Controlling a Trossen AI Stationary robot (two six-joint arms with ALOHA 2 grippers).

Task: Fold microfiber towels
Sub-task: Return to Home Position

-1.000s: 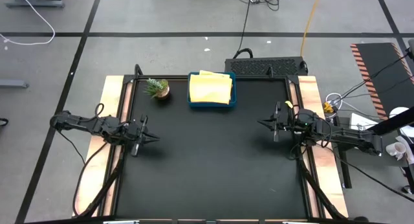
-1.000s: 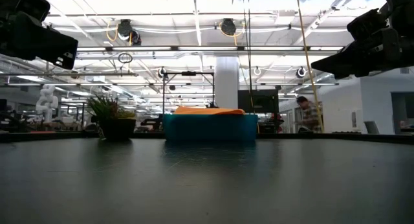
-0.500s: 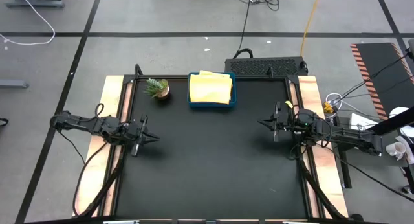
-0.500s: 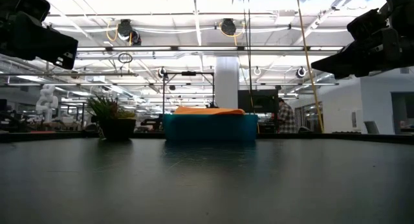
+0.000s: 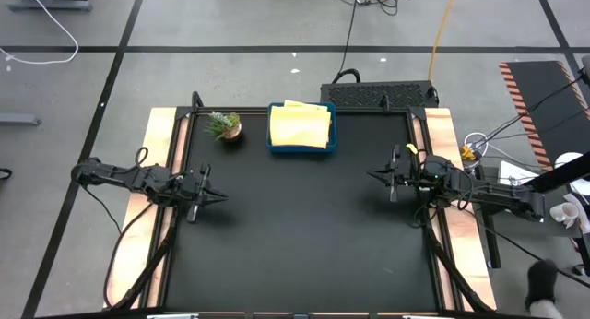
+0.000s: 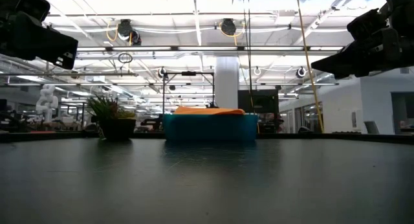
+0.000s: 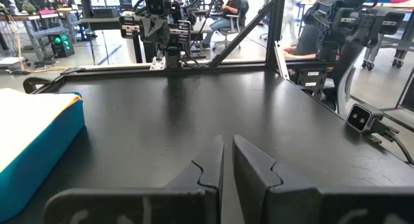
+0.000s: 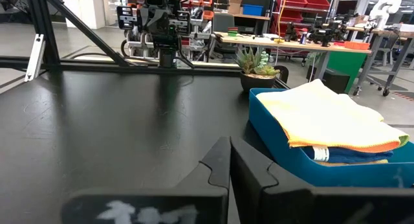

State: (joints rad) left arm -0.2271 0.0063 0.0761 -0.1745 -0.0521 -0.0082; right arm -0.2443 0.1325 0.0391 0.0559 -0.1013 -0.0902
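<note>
The microfiber towels (image 5: 300, 125) lie folded in a stack inside a teal tray (image 5: 301, 151) at the table's far edge, with a yellow one on top. In the right wrist view the stack (image 8: 330, 123) shows yellow over orange and blue layers. My left gripper (image 5: 224, 197) hovers near the table's left edge, pointing level toward the middle. Its fingers (image 7: 228, 149) stand almost together with nothing between them. My right gripper (image 5: 371, 177) hovers near the right edge, also level, with its fingers (image 8: 229, 146) shut on nothing. Both are far from the tray.
A small potted plant (image 5: 224, 126) stands left of the tray at the far edge. The black tabletop (image 5: 300, 236) stretches between the two arms. A black box (image 5: 378, 93) sits beyond the far edge, and cables (image 5: 498, 135) lie off the right side.
A person in the room beyond the far edge has walked leftward and gone out of sight in the low view. A dark shape has come into the high view's lower right corner, off the table. Arms and towels have kept still.
</note>
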